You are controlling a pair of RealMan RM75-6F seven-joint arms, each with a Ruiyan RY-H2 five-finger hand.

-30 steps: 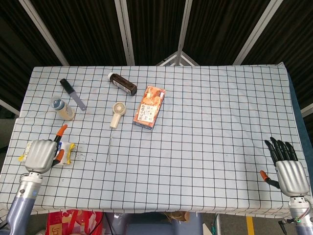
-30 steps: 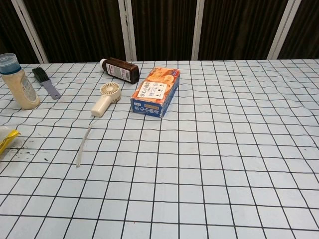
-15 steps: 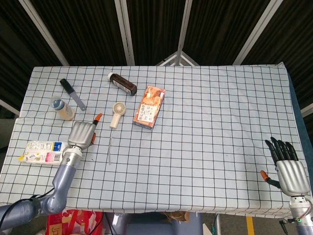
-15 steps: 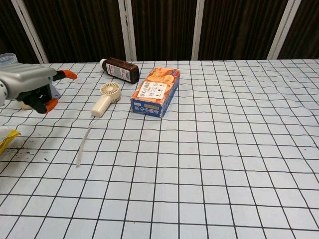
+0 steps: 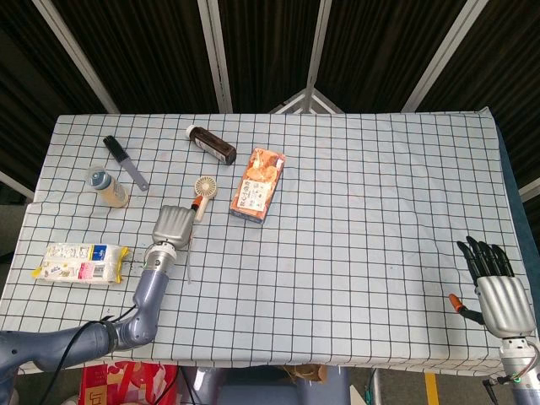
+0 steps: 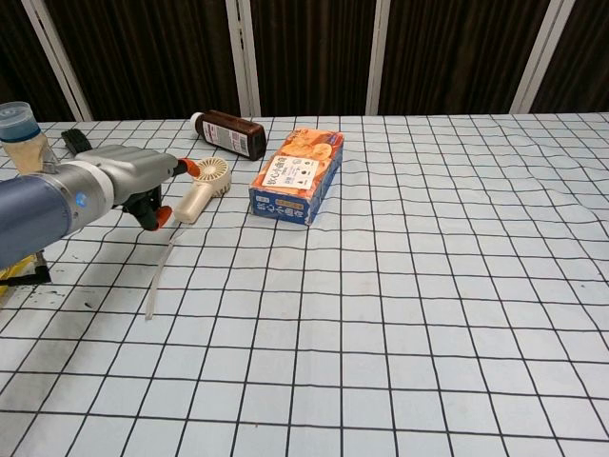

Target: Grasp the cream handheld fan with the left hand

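Note:
The cream handheld fan lies flat on the checked cloth, round head toward the back and handle toward me; the chest view shows the fan too. My left hand hovers just left of the handle with fingers spread and nothing in it. In the chest view the left hand has one orange fingertip beside the fan's head and another by the handle's end. I cannot tell whether it touches the fan. My right hand rests open at the table's front right edge.
An orange box lies right of the fan, with a brown bottle behind it. A blue-lidded jar and a dark brush sit at back left. A snack packet lies front left. A thin white strip trails from the fan.
My left hand has moved right and toward the back, from over the snack packet to beside the fan's handle. The packet now shows fully. The right hand has not moved.

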